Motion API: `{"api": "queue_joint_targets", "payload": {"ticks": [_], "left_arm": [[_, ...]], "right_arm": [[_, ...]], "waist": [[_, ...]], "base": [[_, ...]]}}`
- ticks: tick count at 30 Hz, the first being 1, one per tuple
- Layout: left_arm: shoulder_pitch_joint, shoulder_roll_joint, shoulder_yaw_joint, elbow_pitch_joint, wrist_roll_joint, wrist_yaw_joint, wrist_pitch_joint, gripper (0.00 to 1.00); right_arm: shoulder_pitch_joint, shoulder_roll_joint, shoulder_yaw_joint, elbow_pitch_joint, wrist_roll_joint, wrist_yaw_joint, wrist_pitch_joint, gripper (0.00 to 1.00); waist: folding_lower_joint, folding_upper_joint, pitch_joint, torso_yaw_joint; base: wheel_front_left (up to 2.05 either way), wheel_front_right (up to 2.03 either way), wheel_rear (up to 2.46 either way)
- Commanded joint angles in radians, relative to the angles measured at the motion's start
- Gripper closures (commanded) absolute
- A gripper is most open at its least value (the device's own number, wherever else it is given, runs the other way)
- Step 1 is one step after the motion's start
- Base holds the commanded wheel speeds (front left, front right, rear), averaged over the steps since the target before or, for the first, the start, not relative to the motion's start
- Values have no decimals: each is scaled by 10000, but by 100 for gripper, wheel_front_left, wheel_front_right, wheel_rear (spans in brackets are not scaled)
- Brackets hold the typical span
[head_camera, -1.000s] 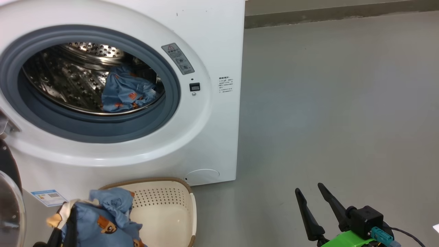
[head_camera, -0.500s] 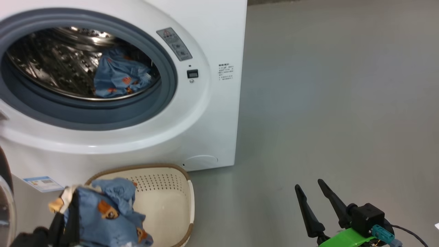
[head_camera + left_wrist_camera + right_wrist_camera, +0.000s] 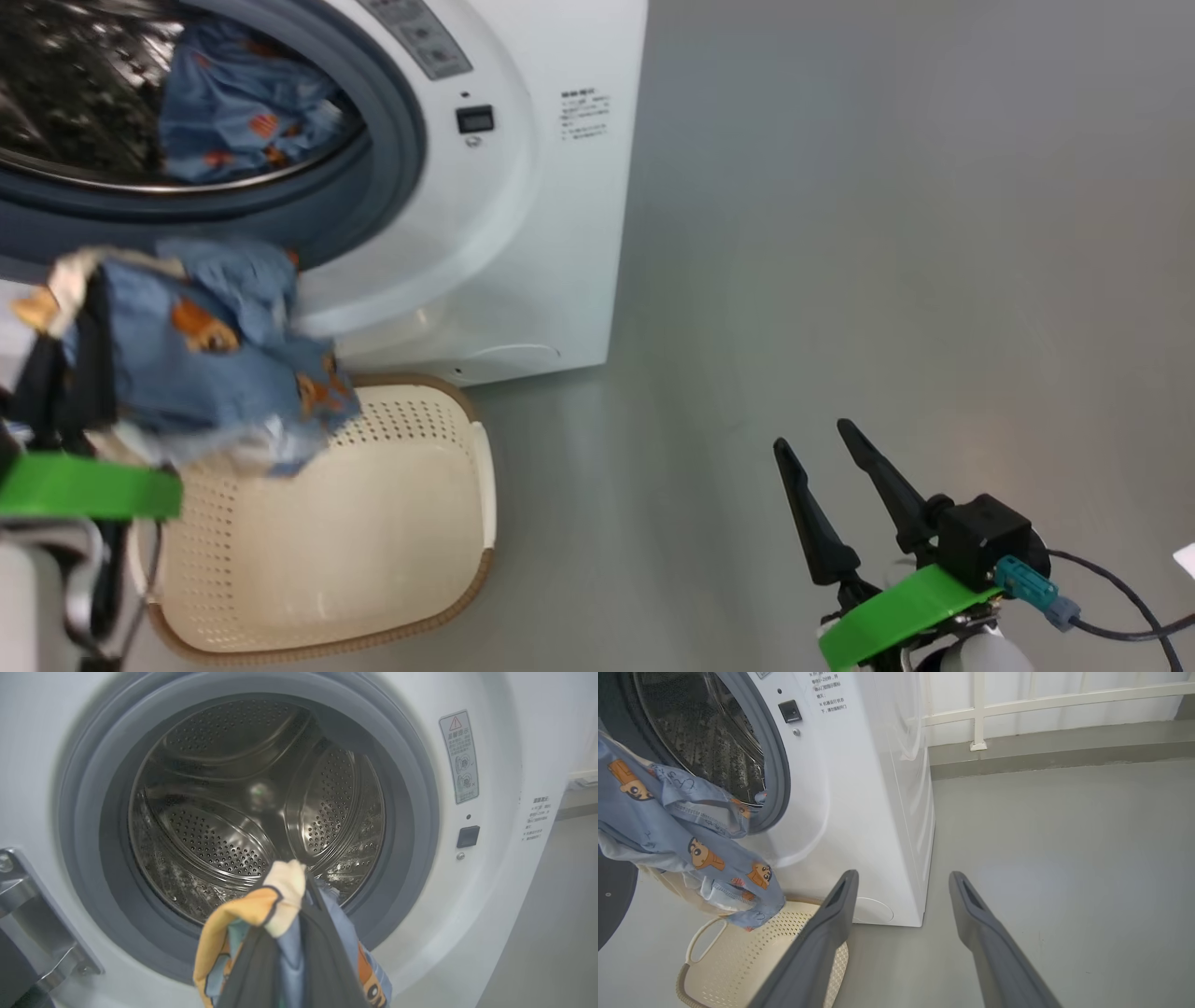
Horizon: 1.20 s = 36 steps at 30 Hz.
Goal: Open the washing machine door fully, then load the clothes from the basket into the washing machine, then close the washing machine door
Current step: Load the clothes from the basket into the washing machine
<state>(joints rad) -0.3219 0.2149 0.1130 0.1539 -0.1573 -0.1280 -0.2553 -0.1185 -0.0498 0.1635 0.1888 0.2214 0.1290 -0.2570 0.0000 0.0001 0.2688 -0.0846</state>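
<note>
At middle left of frame, clenching soft, seemingly light, floppy clothes (image 3: 215, 364) with left gripper (image 3: 70, 364) by a bunched top fold; at lower right, right gripper (image 3: 812, 434) spread, empty.

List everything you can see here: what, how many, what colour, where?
washing machine: one, white, upper left
drum: one, steel, inside the washing machine
clothes in drum: one piece, light blue, orange prints
held clothes: one bundle, light blue and orange, above the basket
basket: one, cream, brown rim, on the floor
floor: grey
railing: one, white, background
left gripper: dark, shut on held clothes
right gripper: dark, open, empty, lower right
</note>
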Motion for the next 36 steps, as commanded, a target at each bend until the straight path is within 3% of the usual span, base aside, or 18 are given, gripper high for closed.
{"api": "queue_joint_targets", "payload": {"ticks": [1, 10, 20, 36], "left_arm": [[-681, 591, 235, -65, -56, -11, -65, 100], [-3159, 1934, -609, 1495, -504, -24, -65, 100], [-5479, 2879, -1401, 3094, -1150, -26, -44, 100], [-9272, 3751, -2666, 5600, -1927, -26, 738, 100]], "right_arm": [[-252, -4, 313, -265, -10, 17, -48, 0], [-543, -4, 437, -479, 246, 17, -48, 0], [-824, -4, 620, -829, 618, 17, -48, 0], [-734, -4, 1123, -1140, 1167, 17, -48, 0]], "waist": [[0, -1, 511, -434], [0, -1, 1571, -1035], [0, -1, 3159, -1480], [0, -1, 4826, -1980]], "base": [[0, 0, 0], [0, 0, 0], [0, 0, 0], [0, 0, 0]]}}
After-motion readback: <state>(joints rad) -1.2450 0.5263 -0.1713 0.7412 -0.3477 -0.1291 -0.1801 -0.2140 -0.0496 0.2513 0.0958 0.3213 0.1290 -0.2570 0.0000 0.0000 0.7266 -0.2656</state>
